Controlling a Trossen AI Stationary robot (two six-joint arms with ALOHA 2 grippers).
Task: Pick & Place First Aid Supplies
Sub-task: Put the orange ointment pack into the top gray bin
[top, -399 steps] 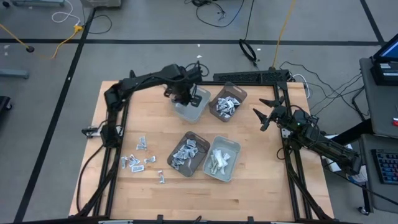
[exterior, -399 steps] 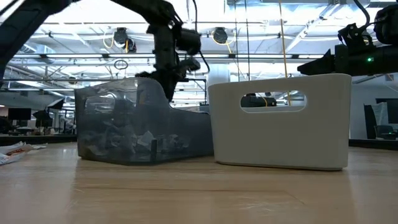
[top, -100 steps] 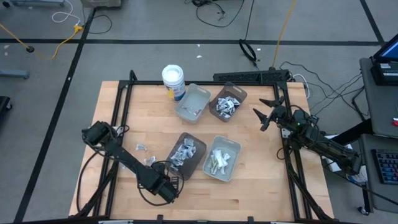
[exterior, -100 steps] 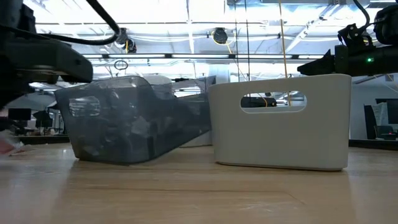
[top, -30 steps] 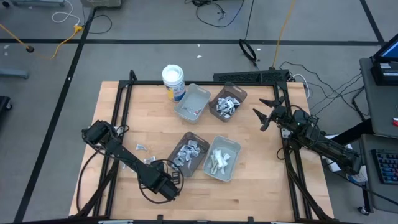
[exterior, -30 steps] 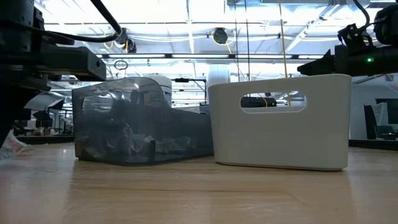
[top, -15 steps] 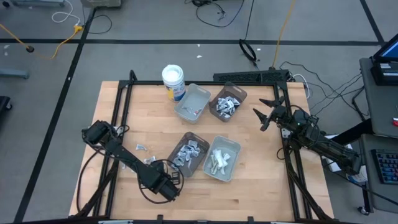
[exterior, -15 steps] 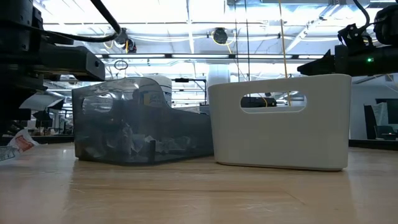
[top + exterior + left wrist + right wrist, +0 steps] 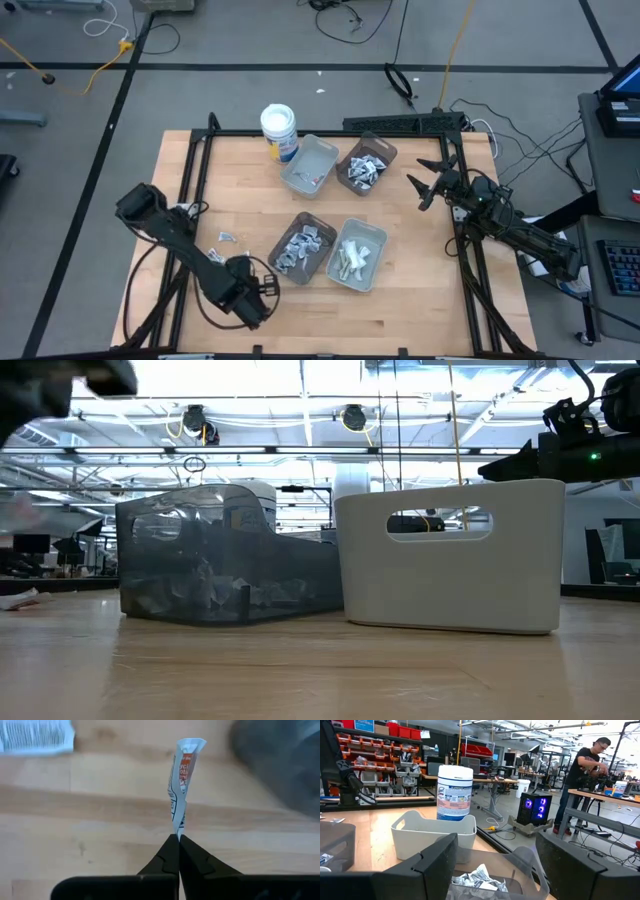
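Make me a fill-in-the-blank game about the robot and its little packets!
1. The left gripper is shut on one ____.
2. The tub has a ____ label.
3. The number of trays on the table is ____.
4. The right gripper has its jaws ____ and holds nothing.

Missing words: packet; blue; four; open

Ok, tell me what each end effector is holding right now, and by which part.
The left end effector pinches a small white packet by its bottom end. The right end effector is open and holds nothing.
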